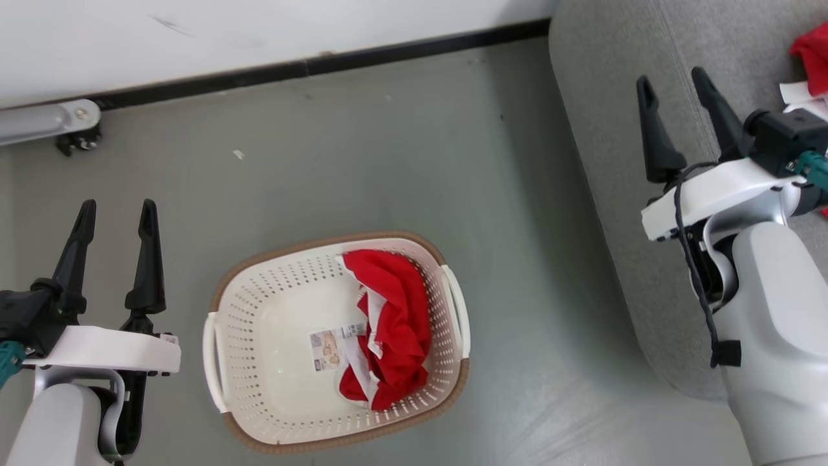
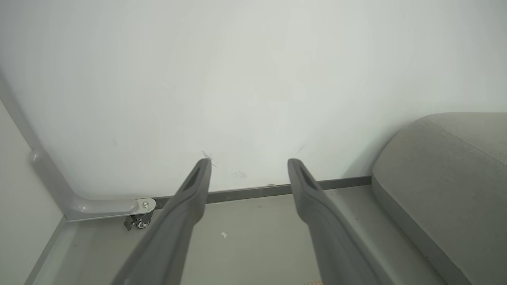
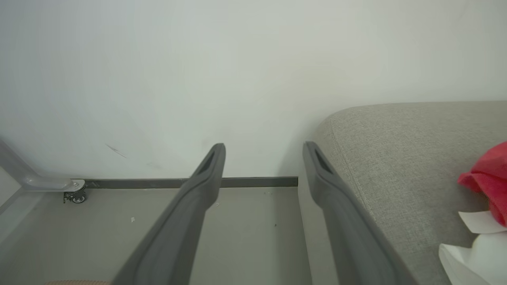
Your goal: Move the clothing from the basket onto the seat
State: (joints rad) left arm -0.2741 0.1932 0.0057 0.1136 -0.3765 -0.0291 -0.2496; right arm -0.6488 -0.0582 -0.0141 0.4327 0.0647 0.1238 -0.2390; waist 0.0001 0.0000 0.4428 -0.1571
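A cream perforated basket with a brown rim is sitting on the grey floor, seen from above. Its long axis is running across the head view, handle to handle, with the right end tilting slightly farther away. Red clothing with white trim is lying bunched against the basket's right end, and the heap is stretching from far wall to near wall, crosswise to the basket. A paper label is lying flat on the bare inner floor, touching the clothing; its print is too small to read. To the right, the grey woven seat is standing apart from the basket. A second red garment with white tags is resting on it, and no writing on the tags is legible. The left gripper is hanging released over the floor left of the basket, fingers spread and holding nothing. The right gripper is hovering over the seat's edge, likewise released and empty
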